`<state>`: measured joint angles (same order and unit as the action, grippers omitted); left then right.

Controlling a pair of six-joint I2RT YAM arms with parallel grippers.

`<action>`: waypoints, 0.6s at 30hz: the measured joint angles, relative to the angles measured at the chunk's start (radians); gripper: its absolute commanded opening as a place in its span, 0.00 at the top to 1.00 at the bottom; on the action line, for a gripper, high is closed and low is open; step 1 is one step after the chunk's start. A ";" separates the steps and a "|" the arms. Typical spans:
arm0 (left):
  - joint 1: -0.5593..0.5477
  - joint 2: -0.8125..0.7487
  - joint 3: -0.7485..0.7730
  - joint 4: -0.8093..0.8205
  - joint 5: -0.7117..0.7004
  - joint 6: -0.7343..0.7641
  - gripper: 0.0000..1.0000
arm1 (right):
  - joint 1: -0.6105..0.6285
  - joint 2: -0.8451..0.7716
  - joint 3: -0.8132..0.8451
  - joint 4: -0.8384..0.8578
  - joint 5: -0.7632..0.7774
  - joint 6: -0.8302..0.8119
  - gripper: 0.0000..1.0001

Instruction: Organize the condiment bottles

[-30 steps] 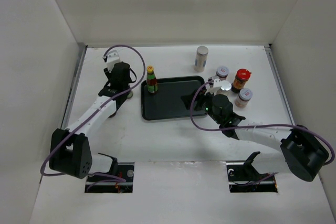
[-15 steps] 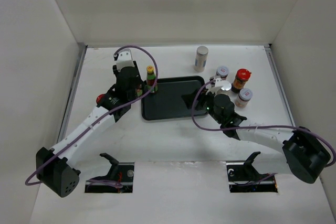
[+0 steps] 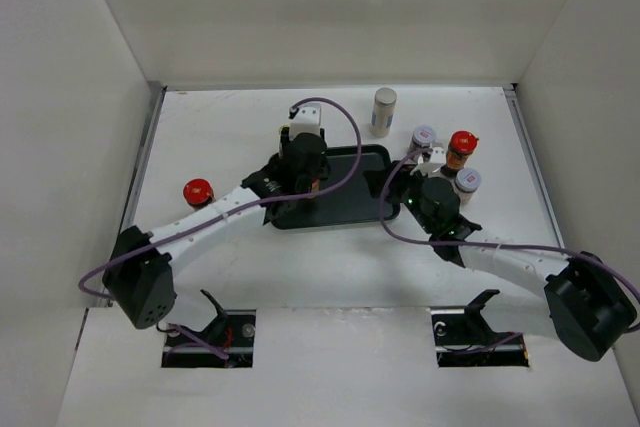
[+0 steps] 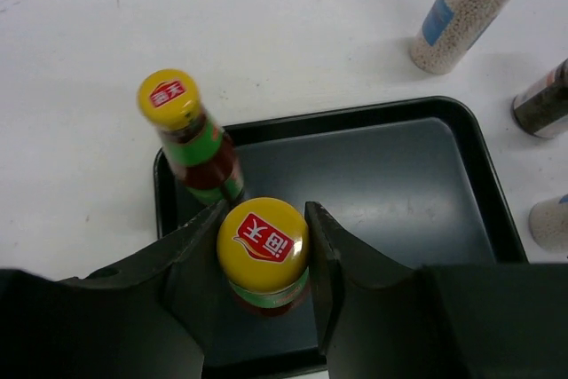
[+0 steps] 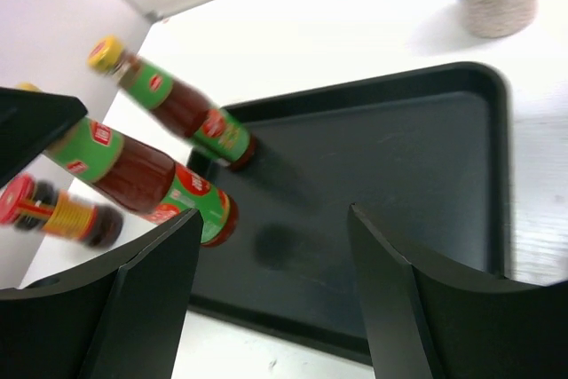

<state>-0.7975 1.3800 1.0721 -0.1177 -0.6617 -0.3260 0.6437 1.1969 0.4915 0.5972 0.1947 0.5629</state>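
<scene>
My left gripper (image 4: pixel 264 259) is shut on the neck of a yellow-capped sauce bottle (image 4: pixel 263 239) and holds it upright over the left part of the black tray (image 4: pixel 479 185). A second yellow-capped sauce bottle (image 4: pixel 185 130) stands in the tray's far left corner. In the top view my left gripper (image 3: pixel 304 169) hides both bottles. My right gripper (image 5: pixel 275 250) is open and empty, raised over the tray's right side (image 3: pixel 393 185). Both sauce bottles show in the right wrist view, the standing one (image 5: pixel 173 102) and the held one (image 5: pixel 146 182). One red-lidded jar (image 3: pixel 197 191) stands on the table left of the tray.
A tall shaker jar (image 3: pixel 384 111) stands behind the tray. Right of the tray stand a small shaker (image 3: pixel 424 137), a red-lidded jar (image 3: pixel 461 149) and another shaker (image 3: pixel 466 183), close to my right arm. White walls enclose the table.
My left arm has swung right from the table's left side to over the tray, carrying the sauce bottle. The red-lidded jar on the left came into view. The right gripper shifted slightly right.
</scene>
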 measured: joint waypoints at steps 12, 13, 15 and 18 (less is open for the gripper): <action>0.019 0.301 0.124 0.233 0.039 0.041 0.86 | -0.051 -0.013 -0.029 -0.002 0.009 0.047 0.27; 0.023 0.317 0.130 0.245 0.042 0.047 0.86 | -0.051 -0.013 -0.029 -0.002 0.009 0.047 0.27; 0.029 0.342 0.142 0.261 0.046 0.055 0.86 | -0.051 -0.013 -0.029 -0.001 0.009 0.047 0.27; 0.048 0.368 0.159 0.279 0.049 0.065 0.86 | -0.051 -0.012 -0.029 -0.001 0.008 0.047 0.27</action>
<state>-0.7498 1.7481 1.2308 0.1616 -0.6128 -0.2611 0.5922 1.1847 0.4625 0.5964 0.2031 0.6098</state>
